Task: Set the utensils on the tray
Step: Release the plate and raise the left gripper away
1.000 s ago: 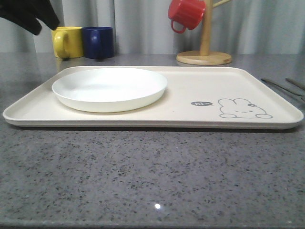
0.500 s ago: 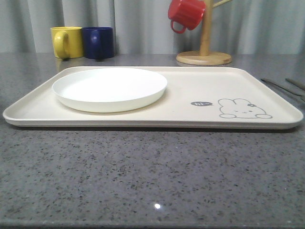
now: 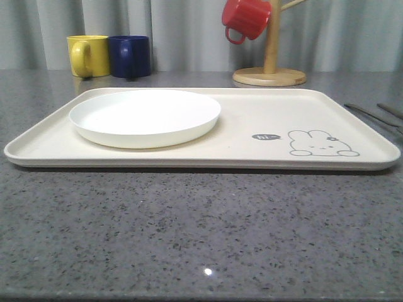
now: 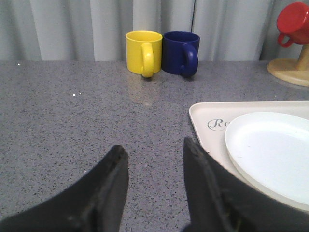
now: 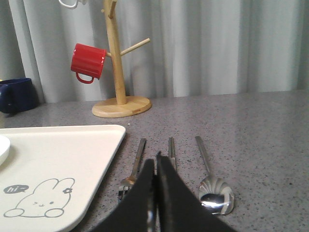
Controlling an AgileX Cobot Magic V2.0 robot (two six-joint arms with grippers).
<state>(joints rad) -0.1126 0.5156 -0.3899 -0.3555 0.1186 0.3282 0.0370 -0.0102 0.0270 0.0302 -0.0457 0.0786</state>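
Grey speckled stone forms the table (image 3: 201, 226), which spans the lower half of the front view. On it lies the cream tray (image 3: 252, 119), running nearly edge to edge across the middle of that frame; its rabbit drawing (image 3: 323, 143) and "hi" bubble (image 3: 266, 136) sit at centre right. A round white plate (image 3: 145, 117) rests on the tray at centre left. At upper right stands a wooden mug tree (image 3: 271, 60) with a red mug (image 3: 245, 19) hung on a peg. At upper left a yellow mug (image 3: 88, 55) and a blue mug (image 3: 130, 55) stand side by side, touching or nearly so, behind the tray. The utensils lie on the table, off the tray: in the right wrist view, at lower centre, the fork (image 5: 133, 169) is just beside the tray's edge, the knife is next, and the spoon (image 5: 212, 181) is furthest from the tray, all roughly parallel. The right gripper (image 5: 155, 193) at bottom centre of that view has its fingers pressed together with nothing between them, in front of the knife. The left gripper (image 4: 154, 162) at the bottom of the left wrist view has its fingers (image 4: 113, 174) spread apart over bare table, beside the tray's corner.
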